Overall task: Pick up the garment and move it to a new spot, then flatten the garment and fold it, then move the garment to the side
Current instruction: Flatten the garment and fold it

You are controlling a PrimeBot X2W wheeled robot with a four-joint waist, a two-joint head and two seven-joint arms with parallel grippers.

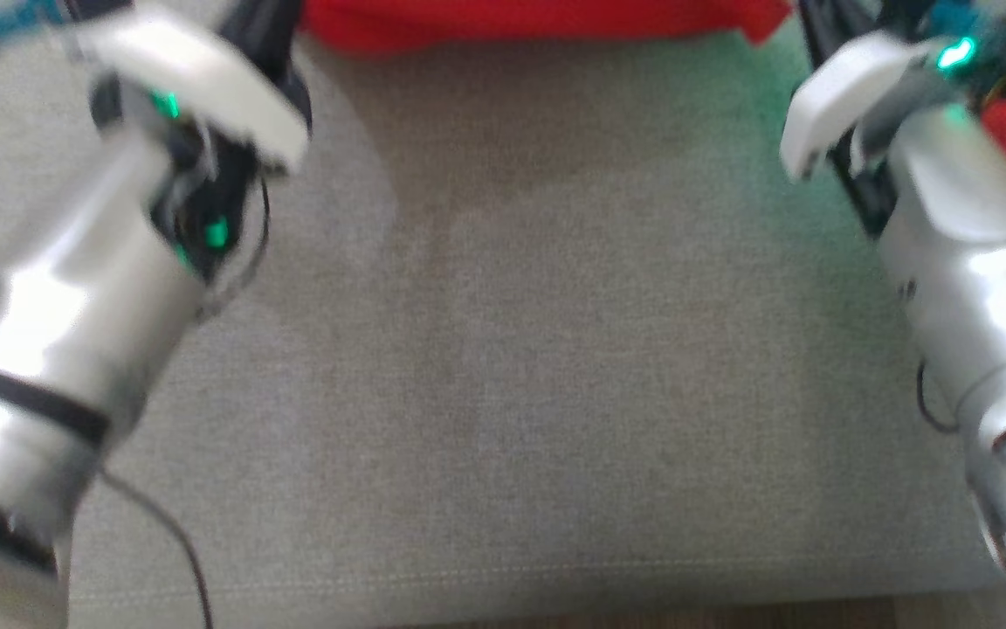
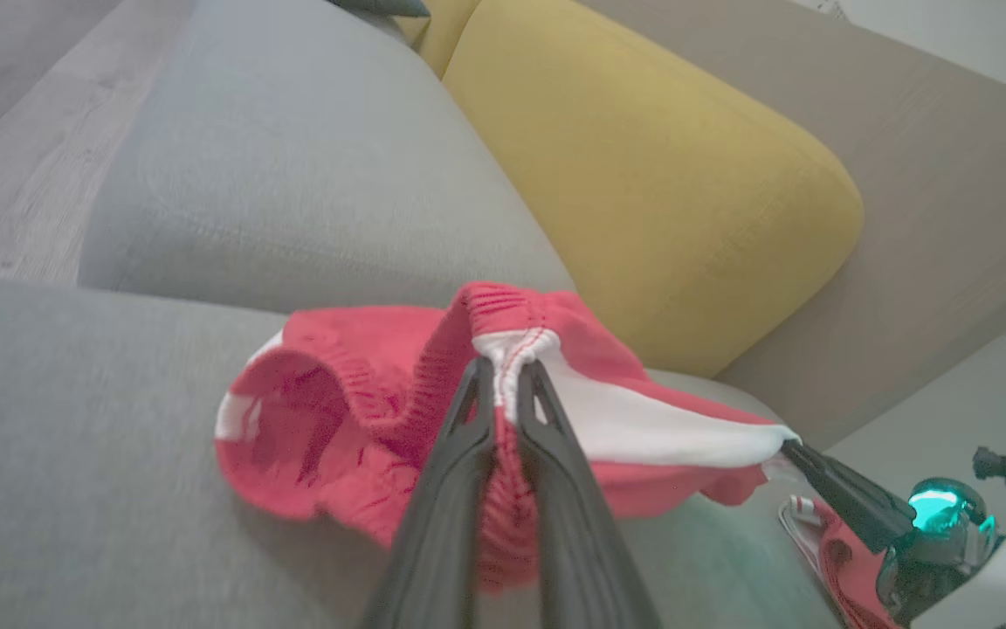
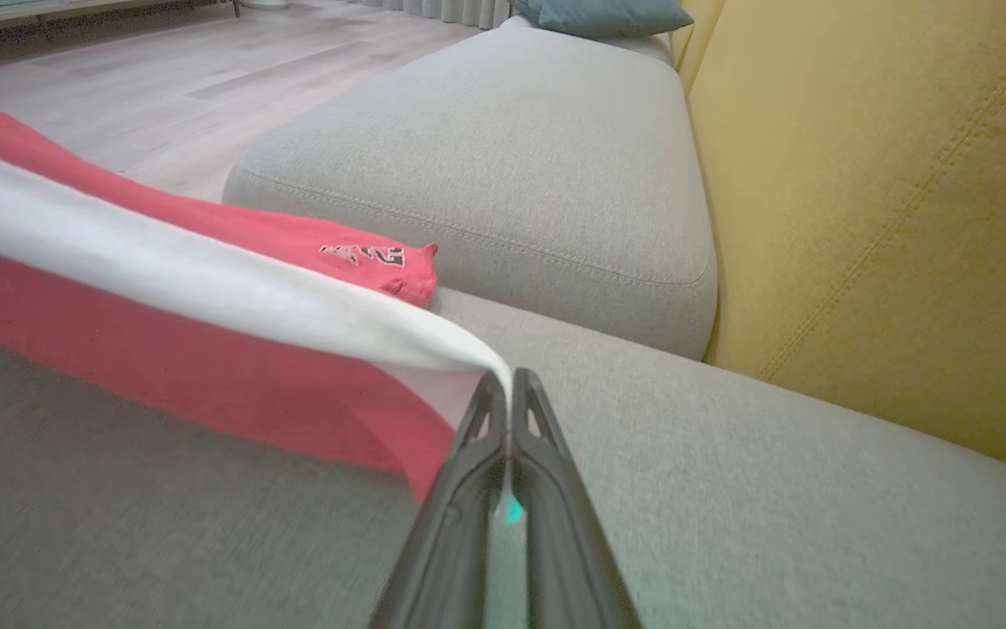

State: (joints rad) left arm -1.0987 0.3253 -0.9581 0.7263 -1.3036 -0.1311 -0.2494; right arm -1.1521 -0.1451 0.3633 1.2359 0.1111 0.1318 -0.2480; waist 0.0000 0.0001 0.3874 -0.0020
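**Over the grey sofa seat [image 1: 512,349], both grippers clamped on the red garment [image 2: 337,419]**

Above the sofa seat, the left gripper [image 2: 503,371] has its two dark fingers pressed together on a bunched, ribbed edge of the garment, where the red knit meets a white band [image 2: 643,424]. The right gripper [image 3: 510,380] is pinched shut on the pointed end of that white band. The band runs taut between the two grippers, lifted off the seat. Below it the red cloth sags towards the seat in loose folds, and whether those folds touch the seat cannot be told. One far corner, printed with small lettering, lies on the seat beside the seam with the neighbouring seat cushion [image 3: 503,157]. A yellow back cushion [image 2: 643,175] stands behind the seat. From the head view, which is blurred, the garment shows only at the picture's top edge between the two pale forearms
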